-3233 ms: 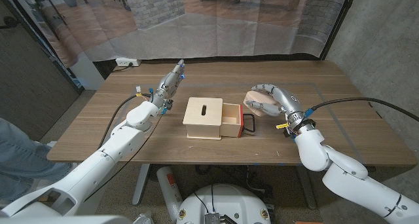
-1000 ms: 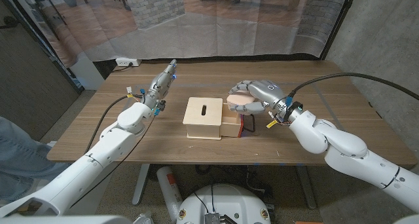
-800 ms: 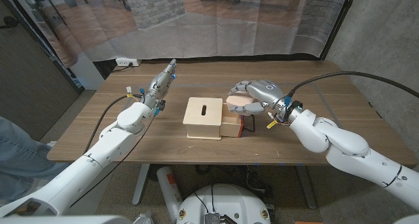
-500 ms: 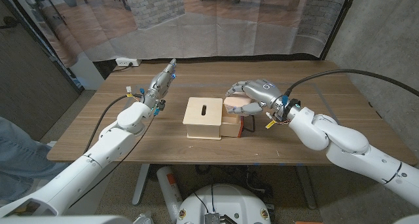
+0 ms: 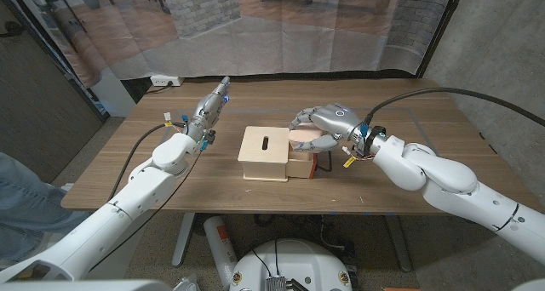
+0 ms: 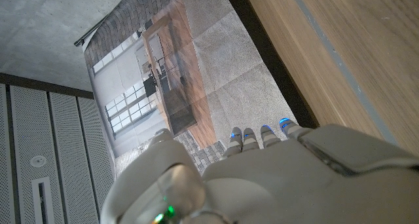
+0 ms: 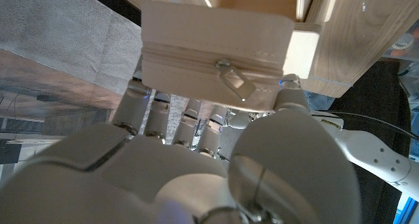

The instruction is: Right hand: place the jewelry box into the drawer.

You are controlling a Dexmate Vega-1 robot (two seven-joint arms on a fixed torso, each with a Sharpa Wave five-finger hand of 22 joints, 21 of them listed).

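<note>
The jewelry box (image 5: 309,139), pale pink with a zipper along its side, is gripped in the fingers (image 7: 196,129) of the right hand (image 5: 328,125) and held just above the open drawer (image 5: 300,162). The drawer is pulled out to the right of a light wooden box (image 5: 266,153) with a slot in its top, set at the middle of the desk (image 5: 443,146). A black handle (image 5: 326,161) is seen at the drawer's front. The left hand (image 5: 210,112) is held over the desk to the left, fingers extended, nothing gripped.

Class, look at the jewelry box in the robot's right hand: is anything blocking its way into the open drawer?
Nothing visible. The right hand holds the jewelry box directly over the open drawer.
</note>
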